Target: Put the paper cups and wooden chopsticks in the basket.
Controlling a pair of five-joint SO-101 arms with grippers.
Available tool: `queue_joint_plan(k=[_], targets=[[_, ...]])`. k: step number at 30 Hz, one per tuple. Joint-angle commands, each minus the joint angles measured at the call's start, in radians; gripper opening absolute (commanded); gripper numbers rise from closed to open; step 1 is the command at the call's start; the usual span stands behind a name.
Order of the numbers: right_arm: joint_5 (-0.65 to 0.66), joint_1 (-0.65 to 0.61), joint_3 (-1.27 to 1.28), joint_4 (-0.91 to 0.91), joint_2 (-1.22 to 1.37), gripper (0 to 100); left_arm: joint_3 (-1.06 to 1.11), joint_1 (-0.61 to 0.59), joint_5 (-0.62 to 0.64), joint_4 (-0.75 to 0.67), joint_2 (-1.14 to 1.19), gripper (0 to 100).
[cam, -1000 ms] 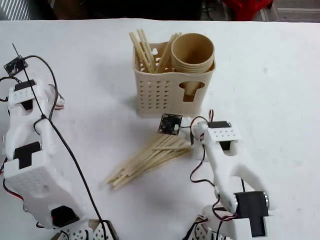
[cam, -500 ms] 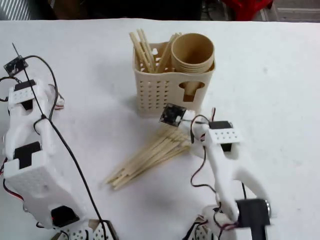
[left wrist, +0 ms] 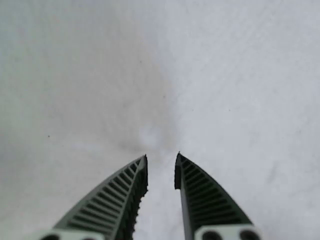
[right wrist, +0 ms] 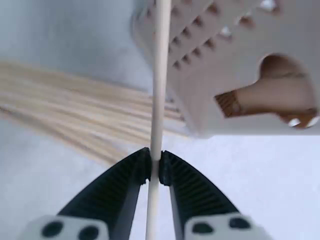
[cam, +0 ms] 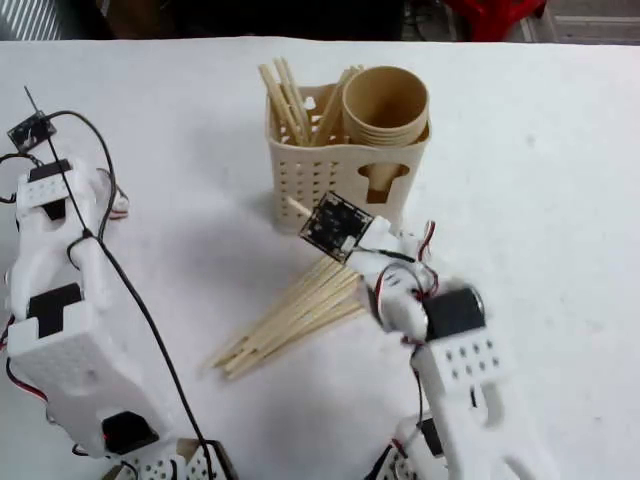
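The cream perforated basket point(cam: 340, 175) stands at the table's middle back with stacked paper cups point(cam: 386, 100) and several chopsticks point(cam: 285, 95) upright in it. A loose pile of wooden chopsticks point(cam: 290, 315) lies in front of it. My right gripper point(right wrist: 155, 167) is shut on a single chopstick point(right wrist: 160, 75), held just in front of the basket wall point(right wrist: 240, 65) and above the pile point(right wrist: 75, 110); one end of that chopstick point(cam: 296, 207) pokes out beside the wrist. My left gripper point(left wrist: 161, 160) hovers over bare table, slightly open and holding nothing.
The left arm point(cam: 55, 260) rests along the table's left side with its cables point(cam: 130, 290) trailing toward the front. White table surface point(cam: 540, 180) stretches right of the basket and behind it.
The right arm has risen and turned its wrist toward the basket, bringing one chopstick up from the pile. The left arm has not moved.
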Motion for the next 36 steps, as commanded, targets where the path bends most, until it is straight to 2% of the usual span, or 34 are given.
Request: queue_joint_plan(k=[1, 5, 10, 15, 17, 23, 28, 31, 36], targets=[[-0.212, -0.096, -0.219, -0.039, -0.104, 1.6, -0.008, -0.007, 0.014, -0.015, -0.007, 11], [-0.327, -0.140, -0.414, -0.163, -0.031, 1.6, -0.008, -0.007, 0.014, -0.015, -0.007, 11], [-0.439, -0.137, -0.634, -0.358, 0.216, 1.6, -0.009, -0.007, 0.014, -0.015, -0.007, 11], [-0.460, -0.137, -0.779, -0.598, 0.470, 1.7, -0.009, -0.007, 0.014, -0.015, -0.007, 11], [-0.462, -0.136, -0.802, -0.636, 0.535, 1.7, -0.009, -0.007, 0.014, -0.015, -0.007, 11], [-0.468, -0.137, -0.749, -0.647, 0.590, 1.8, -0.011, -0.007, 0.014, -0.015, -0.007, 11], [-0.468, -0.124, -0.615, -0.774, 0.558, 1.8, -0.012, -0.007, 0.014, -0.015, -0.007, 11], [-0.468, -0.124, -0.543, -0.782, 0.513, 2.5, -0.012, -0.007, 0.014, -0.015, -0.007, 11], [-0.468, -0.124, -0.408, -0.750, 0.406, 16.3, -0.012, -0.007, 0.014, -0.015, -0.007, 11]])
